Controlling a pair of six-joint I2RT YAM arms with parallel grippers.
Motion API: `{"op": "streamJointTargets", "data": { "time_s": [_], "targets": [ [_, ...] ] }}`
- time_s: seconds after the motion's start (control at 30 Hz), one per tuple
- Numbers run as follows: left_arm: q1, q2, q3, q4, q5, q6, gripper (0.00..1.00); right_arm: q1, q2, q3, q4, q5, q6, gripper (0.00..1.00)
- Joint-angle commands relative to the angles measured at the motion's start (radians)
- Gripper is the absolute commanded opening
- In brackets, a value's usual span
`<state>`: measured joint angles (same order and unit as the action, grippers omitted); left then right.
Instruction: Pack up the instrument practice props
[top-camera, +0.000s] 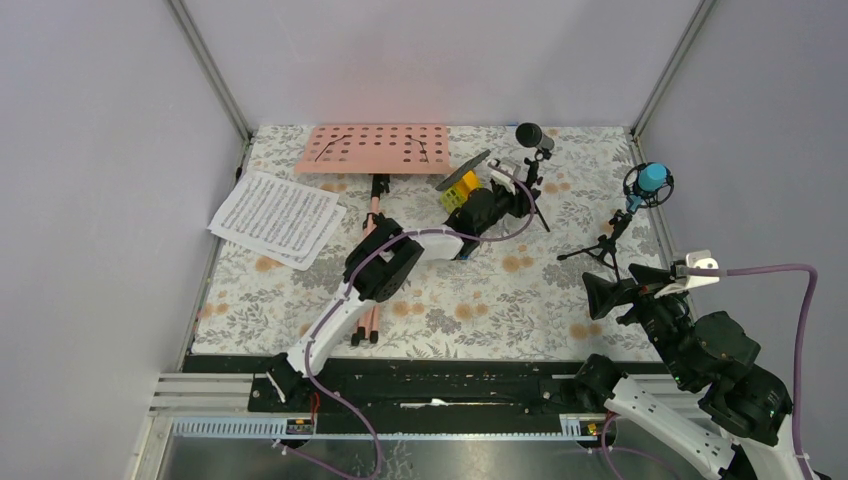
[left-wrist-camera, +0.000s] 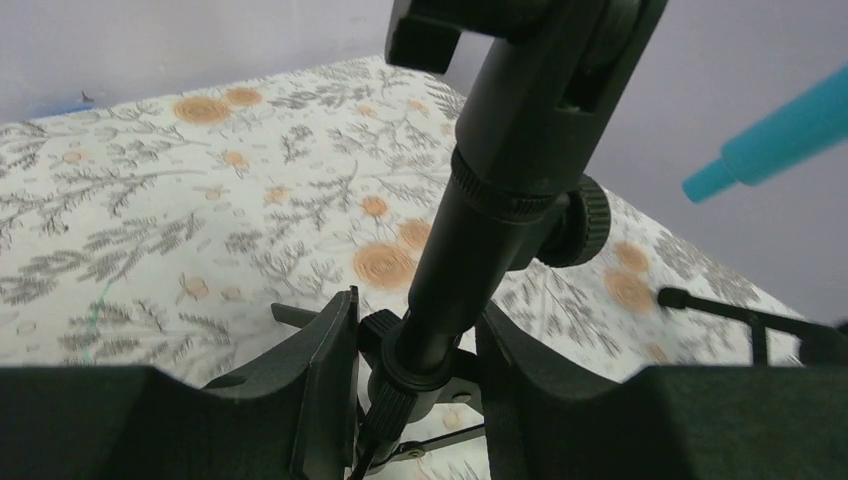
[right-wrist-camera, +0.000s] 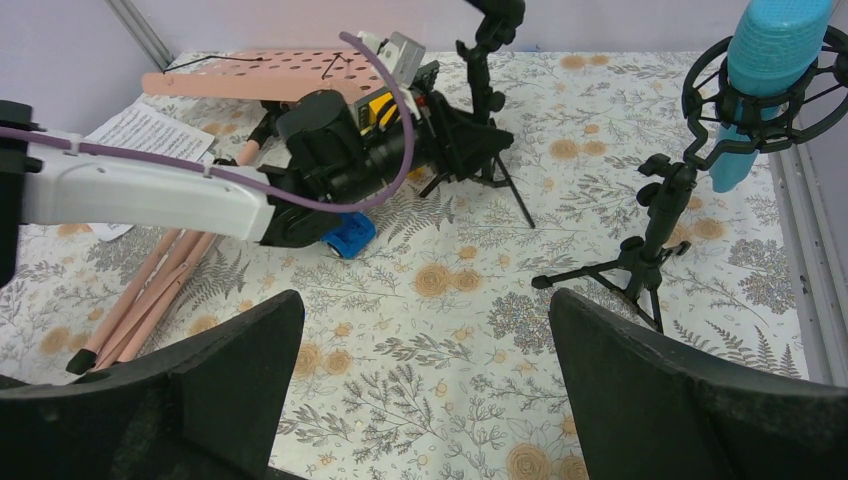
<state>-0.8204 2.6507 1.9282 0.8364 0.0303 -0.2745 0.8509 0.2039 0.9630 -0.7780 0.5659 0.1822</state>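
Note:
The black mic (top-camera: 528, 134) stands on its small tripod at the back of the floral mat. My left gripper (top-camera: 518, 197) is low on the mic's stand post (left-wrist-camera: 500, 200), and in the left wrist view it (left-wrist-camera: 415, 322) is shut on the post just above the tripod hub. The blue mic (top-camera: 652, 178) stands on its tripod (right-wrist-camera: 640, 262) at the right. My right gripper (right-wrist-camera: 425, 320) hangs open just in front of it, holding nothing. The pink music stand (top-camera: 375, 148) lies flat at the back, with the white sheet-music pages (top-camera: 278, 217) to its left.
A small blue toy car (right-wrist-camera: 350, 235) sits under the left arm's wrist. A yellow-green block (top-camera: 462, 188) lies beside the left gripper. The pink stand's legs (top-camera: 370, 310) stretch toward the near edge. Grey walls and metal posts enclose the mat (top-camera: 480, 300).

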Motion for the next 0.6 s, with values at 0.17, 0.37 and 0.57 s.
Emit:
{"op": "streamJointTargets", "data": {
  "time_s": [0.17,0.37,0.57],
  "targets": [
    [-0.106,-0.294,-0.397,0.235,0.007,-0.013,0.00,0.000,0.020,0.013,0.011,0.002,0.007,1.00],
    [-0.166,-0.411,-0.642,0.344,-0.027,-0.043,0.00,-0.001,0.015,0.016,0.008,-0.012,0.022,1.00],
    [-0.208,-0.566,-0.922,0.407,-0.043,-0.020,0.00,0.000,0.072,0.042,-0.021,-0.119,0.000,1.00]
  ]
}}
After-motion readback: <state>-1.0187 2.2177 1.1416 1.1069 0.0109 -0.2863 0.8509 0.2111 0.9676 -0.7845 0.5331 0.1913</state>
